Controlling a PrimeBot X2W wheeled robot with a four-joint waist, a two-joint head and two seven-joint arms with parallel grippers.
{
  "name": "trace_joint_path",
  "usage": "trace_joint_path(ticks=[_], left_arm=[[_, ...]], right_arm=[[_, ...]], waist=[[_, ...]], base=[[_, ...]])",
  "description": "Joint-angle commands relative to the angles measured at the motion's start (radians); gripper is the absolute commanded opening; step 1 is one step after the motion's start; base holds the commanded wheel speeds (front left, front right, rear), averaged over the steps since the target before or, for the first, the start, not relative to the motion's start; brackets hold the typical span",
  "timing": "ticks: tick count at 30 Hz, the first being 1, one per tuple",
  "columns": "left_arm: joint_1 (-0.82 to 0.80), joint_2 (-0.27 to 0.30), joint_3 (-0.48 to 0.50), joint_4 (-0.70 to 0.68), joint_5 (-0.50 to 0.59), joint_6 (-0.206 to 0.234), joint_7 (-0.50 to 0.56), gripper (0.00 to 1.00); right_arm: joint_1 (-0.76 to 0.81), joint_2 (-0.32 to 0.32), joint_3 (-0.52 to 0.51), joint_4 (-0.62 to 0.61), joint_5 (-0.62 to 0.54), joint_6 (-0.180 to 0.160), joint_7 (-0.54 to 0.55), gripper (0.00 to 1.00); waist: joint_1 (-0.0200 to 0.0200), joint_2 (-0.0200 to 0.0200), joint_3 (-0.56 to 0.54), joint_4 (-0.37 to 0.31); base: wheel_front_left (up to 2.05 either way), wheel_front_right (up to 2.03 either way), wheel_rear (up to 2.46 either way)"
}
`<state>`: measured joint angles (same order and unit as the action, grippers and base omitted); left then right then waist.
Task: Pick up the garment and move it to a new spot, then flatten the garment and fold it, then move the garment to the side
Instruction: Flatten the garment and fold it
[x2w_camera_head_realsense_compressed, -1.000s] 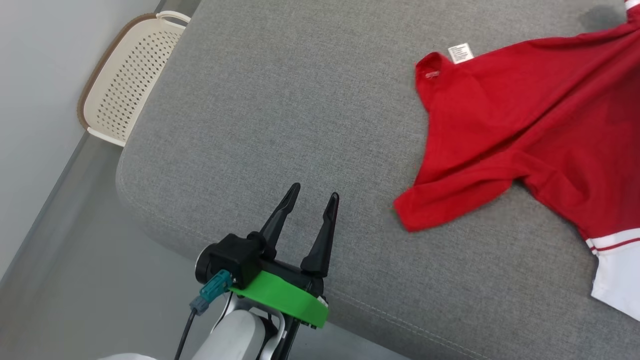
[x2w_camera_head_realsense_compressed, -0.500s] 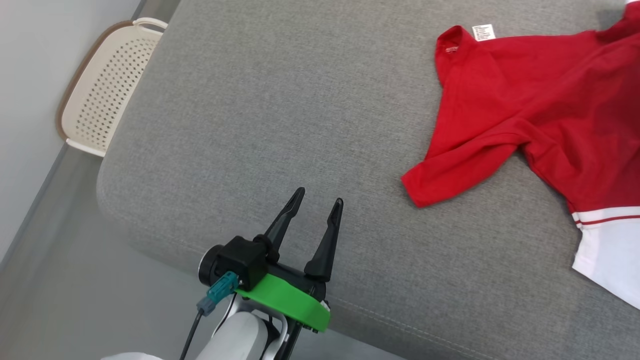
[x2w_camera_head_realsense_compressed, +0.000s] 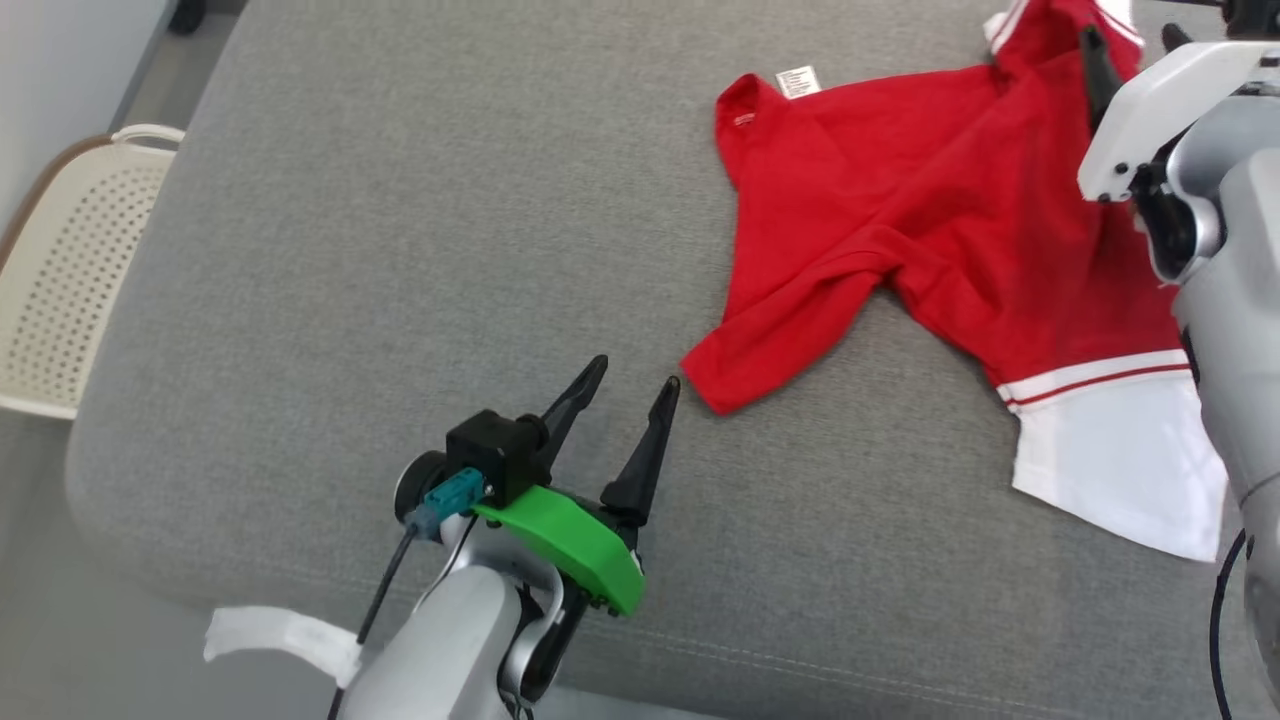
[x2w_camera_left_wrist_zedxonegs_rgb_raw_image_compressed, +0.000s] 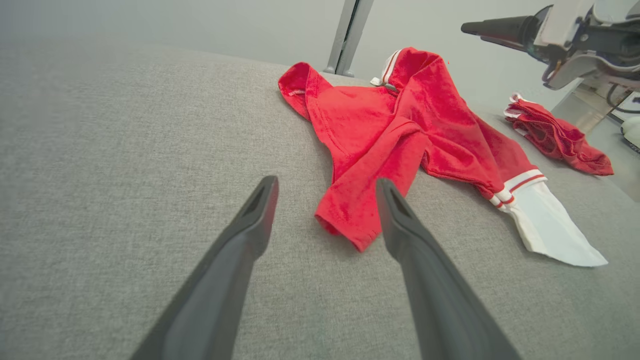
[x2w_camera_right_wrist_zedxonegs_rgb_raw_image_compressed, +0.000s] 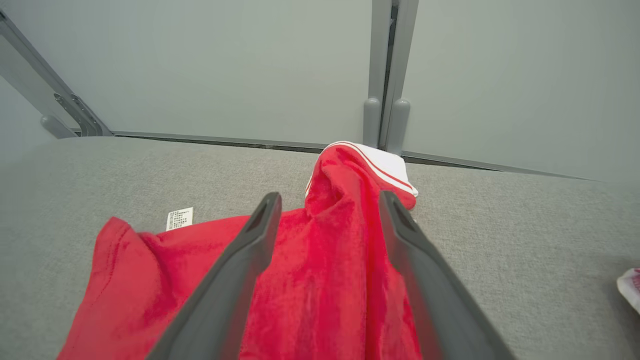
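Two soft textures meet: rumpled red knit garment (x2w_camera_head_realsense_compressed: 880, 230) (white-edged) on coarse grey woven cushion (x2w_camera_head_realsense_compressed: 400, 250). My left gripper (x2w_camera_head_realsense_compressed: 635, 372) and right gripper (x2w_camera_right_wrist_zedxonegs_rgb_raw_image_compressed: 330, 197) both gape, clamping nothing.

Cushion (x2w_camera_head_realsense_compressed: 400, 250): beneath the garment and both grippers.
Garment (x2w_camera_head_realsense_compressed: 900, 220): on the cushion's right half, one sleeve reaching toward the near edge.
Left gripper (x2w_camera_head_realsense_compressed: 635, 372): over the near edge, just left of that sleeve's end, apart from it.
Right gripper (x2w_camera_head_realsense_compressed: 1130, 38): above the garment's far right, over a raised fold.
Basket (x2w_camera_head_realsense_compressed: 60, 270): on the floor, left of the cushion.
Folded cloth (x2w_camera_left_wrist_zedxonegs_rgb_raw_image_compressed: 555, 140): on the cushion, right of the garment.
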<state>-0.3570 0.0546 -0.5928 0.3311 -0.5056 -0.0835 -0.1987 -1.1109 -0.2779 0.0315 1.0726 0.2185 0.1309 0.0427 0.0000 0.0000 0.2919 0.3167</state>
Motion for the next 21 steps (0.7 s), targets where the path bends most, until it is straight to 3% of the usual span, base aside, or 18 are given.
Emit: trace_joint_path(ticks=[1, 4, 8, 14, 21], left_arm=[[-0.034, 0.008, 0.005, 0.029, -0.014, -0.006, 0.018, 1.0], [-0.081, 0.024, 0.018, 0.111, -0.025, -0.01, 0.05, 1.0], [-0.118, 0.042, 0.032, 0.185, -0.039, -0.011, 0.071, 1.0], [-0.151, 0.078, 0.043, 0.282, -0.058, -0.013, 0.13, 1.0], [-0.166, 0.103, 0.059, 0.335, -0.079, -0.007, 0.16, 1.0]], right_arm=[[0.057, -0.005, 0.06, -0.065, 0.069, 0.0, 0.012, 1.0], [0.182, -0.062, 0.184, -0.255, 0.21, 0.0, 0.046, 1.0], [0.299, -0.126, 0.239, -0.446, 0.321, 0.0, 0.073, 1.0], [0.447, -0.178, 0.221, -0.674, 0.393, 0.0, 0.104, 1.0], [0.57, -0.173, 0.158, -0.835, 0.393, 0.0, 0.144, 1.0]], waist=[[0.0, 0.0, -0.042, -0.116], [0.0, 0.0, -0.044, -0.199], [0.0, 0.0, -0.042, -0.27], [0.0, 0.0, -0.041, -0.343], [0.0, 0.0, -0.046, -0.366]], base=[[0.0, 0.0, 0.0], [0.0, 0.0, 0.0], [0.0, 0.0, 0.0], [0.0, 0.0, 0.0], [0.0, 0.0, 0.0]])
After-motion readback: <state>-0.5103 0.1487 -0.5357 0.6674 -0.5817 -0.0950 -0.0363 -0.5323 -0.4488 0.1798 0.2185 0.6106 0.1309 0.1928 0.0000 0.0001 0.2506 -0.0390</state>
